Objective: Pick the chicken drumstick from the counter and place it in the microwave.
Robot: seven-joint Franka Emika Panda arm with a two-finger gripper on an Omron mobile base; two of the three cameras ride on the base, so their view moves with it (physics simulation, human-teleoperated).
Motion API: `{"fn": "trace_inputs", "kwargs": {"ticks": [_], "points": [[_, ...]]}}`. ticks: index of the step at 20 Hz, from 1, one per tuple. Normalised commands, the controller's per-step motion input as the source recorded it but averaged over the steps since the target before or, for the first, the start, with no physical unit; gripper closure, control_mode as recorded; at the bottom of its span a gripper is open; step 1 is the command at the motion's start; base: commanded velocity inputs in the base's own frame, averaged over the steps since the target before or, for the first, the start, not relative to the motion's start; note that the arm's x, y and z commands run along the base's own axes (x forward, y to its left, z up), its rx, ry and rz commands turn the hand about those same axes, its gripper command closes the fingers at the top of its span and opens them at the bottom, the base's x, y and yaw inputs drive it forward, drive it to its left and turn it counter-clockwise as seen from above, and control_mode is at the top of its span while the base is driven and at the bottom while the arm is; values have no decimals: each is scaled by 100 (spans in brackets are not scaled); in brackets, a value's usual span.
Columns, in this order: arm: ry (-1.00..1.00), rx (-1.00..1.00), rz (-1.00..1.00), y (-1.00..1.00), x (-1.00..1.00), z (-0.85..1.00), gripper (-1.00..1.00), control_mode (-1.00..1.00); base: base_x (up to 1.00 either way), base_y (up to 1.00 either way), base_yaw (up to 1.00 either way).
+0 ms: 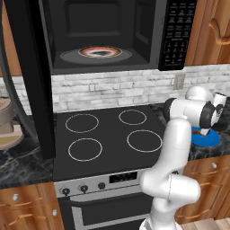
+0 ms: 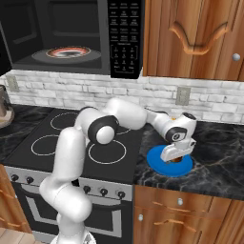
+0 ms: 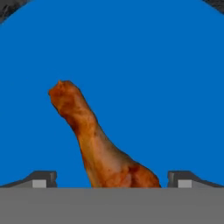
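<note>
The chicken drumstick [image 3: 98,144], reddish-brown, lies on a round blue plate [image 3: 166,87] with its thin end pointing away from the hand. My gripper [image 3: 113,181] is open and low over it, one dark fingertip [image 3: 43,178] on each side of the thick end, neither touching. From the right base view the gripper [image 2: 177,156] hangs just above the blue plate [image 2: 159,164] on the black marble counter [image 2: 217,164]. The microwave [image 1: 103,27] is above the stove with its door swung open to the left, and its red-rimmed plate [image 1: 99,52] sits on the turntable.
A black stovetop [image 1: 108,134] with four white rings lies left of the blue plate. The open microwave door [image 1: 31,76] hangs down over the stove's left edge. A pale round appliance [image 1: 6,123] stands on the left counter. Wooden cabinets [image 2: 200,33] sit above the right counter.
</note>
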Motion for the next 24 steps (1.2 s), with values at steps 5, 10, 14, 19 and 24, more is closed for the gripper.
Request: {"fn": "trace_inputs", "kwargs": {"ticks": [5,10,14,19,24], "points": [[0,0,4,3,0,-15,100,-100,0,0,0],[0,0,2,2,0,0,100,-100,0,0,0],[0,2,1,0,-1,12,100,-100,0,0,0],[0,4,0,0,-44,60,100,-100,0,0,0],[0,5,0,4,-95,98,100,-100,0,0,0]]}}
